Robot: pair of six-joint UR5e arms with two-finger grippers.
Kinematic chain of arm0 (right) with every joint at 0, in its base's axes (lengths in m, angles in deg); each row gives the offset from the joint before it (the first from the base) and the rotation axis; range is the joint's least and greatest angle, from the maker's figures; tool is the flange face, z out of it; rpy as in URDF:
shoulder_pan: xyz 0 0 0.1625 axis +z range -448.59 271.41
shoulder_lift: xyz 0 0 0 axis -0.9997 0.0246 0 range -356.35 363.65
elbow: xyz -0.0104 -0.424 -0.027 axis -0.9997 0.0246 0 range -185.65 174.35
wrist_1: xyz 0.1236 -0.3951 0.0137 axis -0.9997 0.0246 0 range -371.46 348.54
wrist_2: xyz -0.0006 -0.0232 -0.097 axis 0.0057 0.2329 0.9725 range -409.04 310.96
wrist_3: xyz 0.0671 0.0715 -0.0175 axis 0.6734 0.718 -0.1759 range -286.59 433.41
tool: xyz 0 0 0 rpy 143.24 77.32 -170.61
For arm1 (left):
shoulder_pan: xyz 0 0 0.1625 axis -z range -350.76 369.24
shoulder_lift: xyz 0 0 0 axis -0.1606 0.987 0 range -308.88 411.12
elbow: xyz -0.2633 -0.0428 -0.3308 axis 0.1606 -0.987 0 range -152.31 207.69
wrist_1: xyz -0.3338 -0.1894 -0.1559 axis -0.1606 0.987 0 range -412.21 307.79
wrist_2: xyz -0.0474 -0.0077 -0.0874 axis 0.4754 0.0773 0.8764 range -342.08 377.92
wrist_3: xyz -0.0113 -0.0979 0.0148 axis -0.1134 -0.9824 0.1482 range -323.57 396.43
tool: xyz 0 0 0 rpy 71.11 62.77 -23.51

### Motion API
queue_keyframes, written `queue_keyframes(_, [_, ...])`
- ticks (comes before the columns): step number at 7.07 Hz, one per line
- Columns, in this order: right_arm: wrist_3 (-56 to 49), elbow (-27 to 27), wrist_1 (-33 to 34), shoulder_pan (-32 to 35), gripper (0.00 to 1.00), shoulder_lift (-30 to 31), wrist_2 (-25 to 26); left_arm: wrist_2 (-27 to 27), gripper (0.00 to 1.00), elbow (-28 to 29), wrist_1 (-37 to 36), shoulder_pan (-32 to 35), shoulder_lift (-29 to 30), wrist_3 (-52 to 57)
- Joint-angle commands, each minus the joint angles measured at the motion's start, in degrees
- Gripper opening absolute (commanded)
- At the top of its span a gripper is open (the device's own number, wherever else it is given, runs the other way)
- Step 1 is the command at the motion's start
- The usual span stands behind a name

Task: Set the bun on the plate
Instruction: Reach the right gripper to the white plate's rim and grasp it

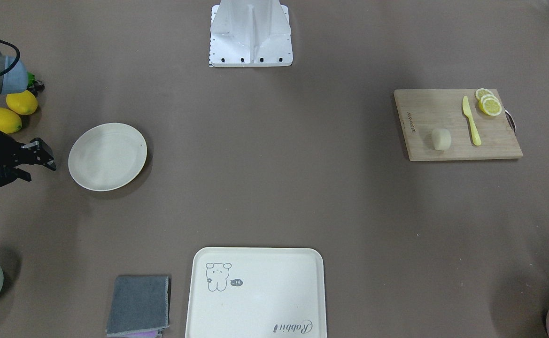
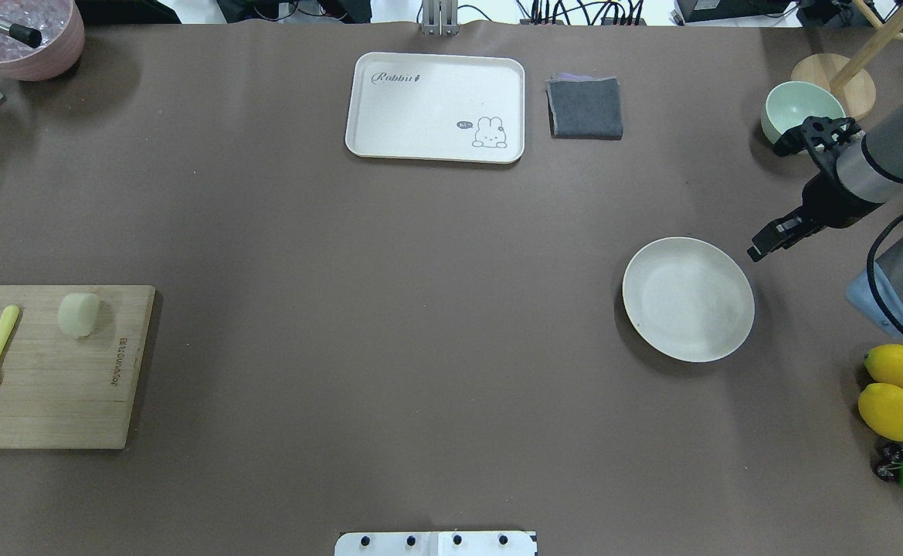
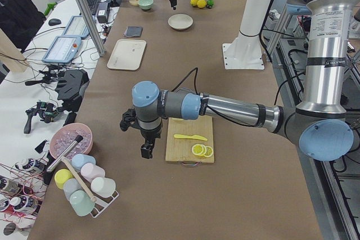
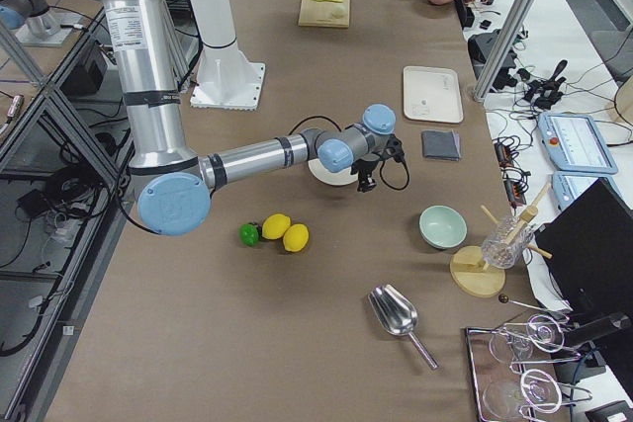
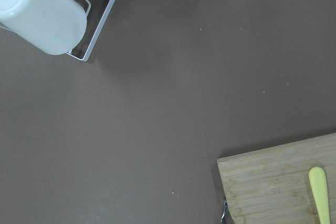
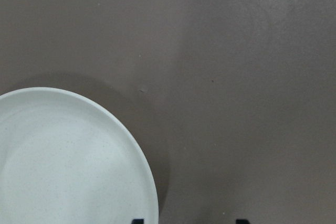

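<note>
Left claw point(image 3: 146, 151) hangs fingers-down just off the far edge of the cutting board point(image 3: 177, 150); whether it is open or closed cannot be told. On that board's far right corner lies the bun point(image 2: 79, 314), nearly round, with no clear long axis. Judged nearer arm: left. Right claw point(image 2: 762, 247), fingers apart and empty, sits just beside the plate point(image 2: 688, 300), well apart from the bun.

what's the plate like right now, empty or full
Empty: the plate shows a bare inside, and the bun sits on the cutting board.
</note>
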Motion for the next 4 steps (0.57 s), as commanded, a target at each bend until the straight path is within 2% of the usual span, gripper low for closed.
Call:
queue_keyframes(1, [1.69, 0.51, -0.84, -2.30, 1.00, 0.32, 0.11, 0.03, 0.98, -0.26, -0.04, 0.00, 0.08, -0.03])
queue_keyframes(2, [1.69, 0.69, -0.84, -4.05, 0.99, 0.32, 0.20, 0.03, 0.98, -0.44, 0.05, 0.00, 0.08, -1.86])
queue_keyframes(3, [1.69, 0.95, -0.84, -5.03, 0.91, 0.32, 0.20, -0.06, 0.98, -1.83, 0.05, 0.00, 0.08, -5.44])
queue_keyframes(4, [1.69, 1.39, -0.84, -5.30, 0.73, 0.32, 0.11, 0.03, 0.98, -2.10, 0.05, 0.00, -0.18, -5.65])
